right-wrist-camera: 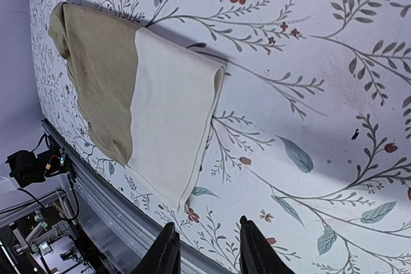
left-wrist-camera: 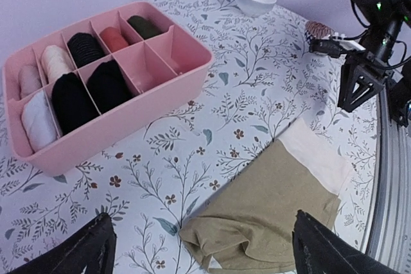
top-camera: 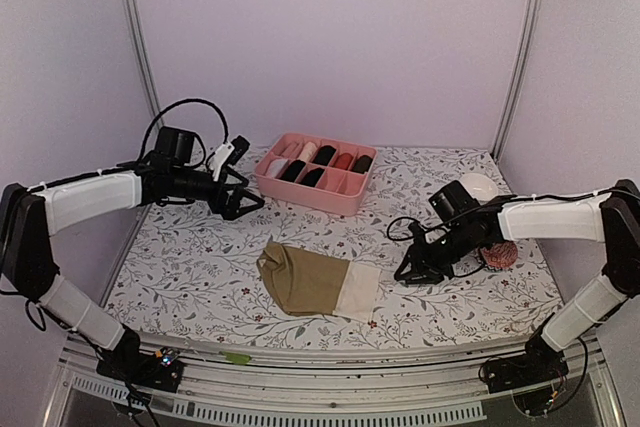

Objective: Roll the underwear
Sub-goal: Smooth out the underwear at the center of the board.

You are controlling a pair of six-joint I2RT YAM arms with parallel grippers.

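From above, the olive-brown underwear (top-camera: 315,280) lies flat on the flowered table (top-camera: 190,277), its cream waistband (top-camera: 357,292) turned toward the right arm. The left gripper (top-camera: 243,205) hangs up and to the left of the garment, well apart from it and close to the pink box (top-camera: 305,194). The right gripper (top-camera: 408,273) sits low, near the waistband edge but not touching it.

In the left wrist view, the two black fingers (left-wrist-camera: 87,251) stand at opposite bottom corners, spread wide with nothing held. The underwear (left-wrist-camera: 270,210) lies below and ahead of them.

In the right wrist view, the fingers (right-wrist-camera: 167,251) show a narrow gap, empty. The underwear (right-wrist-camera: 106,88) lies ahead and to the left, its waistband (right-wrist-camera: 170,120) the nearer part, clear of the fingertips.
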